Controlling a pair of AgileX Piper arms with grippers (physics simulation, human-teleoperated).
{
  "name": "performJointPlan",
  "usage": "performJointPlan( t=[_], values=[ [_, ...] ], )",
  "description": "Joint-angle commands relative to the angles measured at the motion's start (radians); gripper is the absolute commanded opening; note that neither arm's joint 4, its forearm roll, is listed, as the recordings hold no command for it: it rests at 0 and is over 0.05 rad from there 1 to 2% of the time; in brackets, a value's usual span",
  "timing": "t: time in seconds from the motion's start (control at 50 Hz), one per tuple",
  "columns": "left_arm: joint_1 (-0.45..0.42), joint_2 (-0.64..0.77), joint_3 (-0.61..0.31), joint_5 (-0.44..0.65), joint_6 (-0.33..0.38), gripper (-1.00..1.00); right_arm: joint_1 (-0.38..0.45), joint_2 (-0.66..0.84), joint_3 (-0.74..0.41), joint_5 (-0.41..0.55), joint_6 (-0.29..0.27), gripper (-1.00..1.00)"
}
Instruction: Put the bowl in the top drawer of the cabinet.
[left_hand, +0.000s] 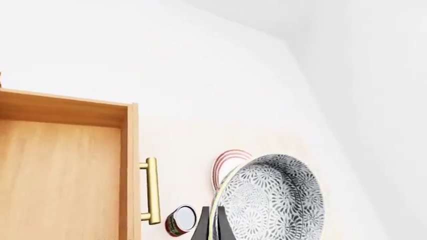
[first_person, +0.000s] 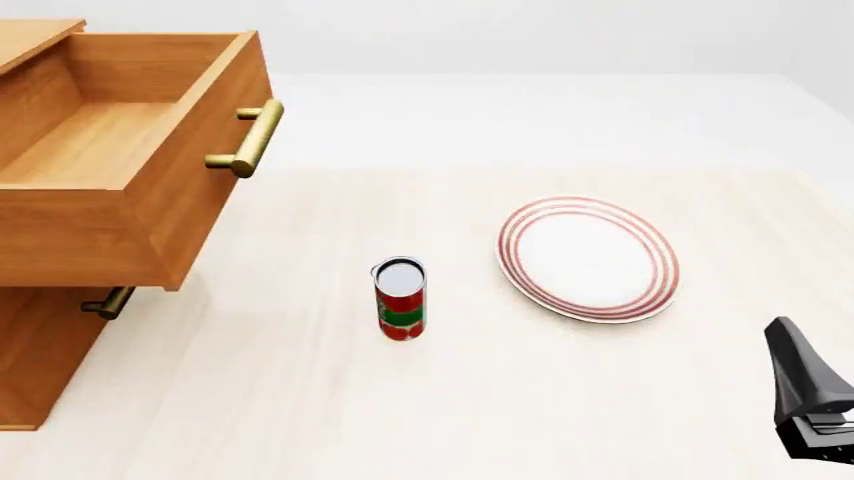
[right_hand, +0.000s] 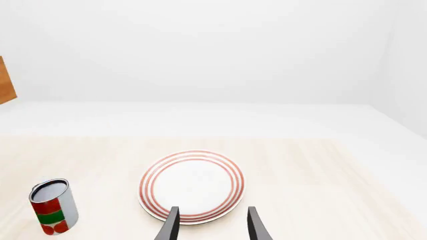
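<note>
The speckled grey-and-white bowl (left_hand: 273, 200) shows only in the left wrist view, hanging on edge in the air. My left gripper (left_hand: 212, 227) is shut on its rim. Beside it stands the pulled-out top drawer (left_hand: 60, 170) with its brass handle (left_hand: 151, 191). In the front view the top drawer (first_person: 134, 215) juts open from the cabinet (first_person: 40, 350) at the far left, and nothing lies in the part of its inside that shows; the bowl and left gripper are outside this view. My right gripper (right_hand: 212, 227) is open, low over the table just short of the plate.
A red-ringed white plate (first_person: 587, 258) lies right of centre. A red and green can (first_person: 400, 298) stands upright mid-table. The lower drawer's handle (first_person: 107, 300) sits under the open drawer. The right arm's dark body (first_person: 807, 400) is at the right edge.
</note>
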Motion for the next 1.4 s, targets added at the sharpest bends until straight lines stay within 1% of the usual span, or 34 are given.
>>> performJointPlan(
  t=[0.02, 0.28, 0.66, 0.72, 0.76, 0.96, 1.24, 1.28, 1.4],
  values=[
    [0.100, 0.000, -0.053, 0.070, 0.021, -1.00, -0.001, -0.002, 0.000, 0.002, 0.000, 1.00],
    [0.171, -0.007, -0.073, 0.101, 0.027, -1.00, -0.001, -0.002, 0.000, 0.002, 0.000, 1.00],
    [0.298, -0.041, 0.015, 0.078, 0.021, -1.00, -0.001, -0.002, 0.000, 0.002, 0.000, 1.00],
    [0.336, -0.048, 0.039, 0.069, 0.023, -1.00, -0.001, -0.002, 0.000, 0.002, 0.000, 1.00],
    [0.346, -0.049, 0.047, 0.067, 0.019, -1.00, -0.001, -0.002, 0.000, 0.002, 0.000, 1.00],
    [0.412, -0.047, 0.062, 0.063, 0.024, -1.00, -0.001, -0.002, 0.000, 0.002, 0.000, 1.00],
    [0.471, -0.030, 0.069, 0.063, 0.046, -1.00, -0.001, -0.002, 0.000, 0.002, 0.000, 1.00],
    [0.482, -0.029, 0.089, 0.051, 0.049, -1.00, -0.001, -0.002, 0.000, 0.002, 0.000, 1.00],
    [0.490, -0.021, 0.104, 0.039, 0.053, -1.00, -0.001, -0.002, 0.000, 0.002, 0.000, 1.00]
  ],
)
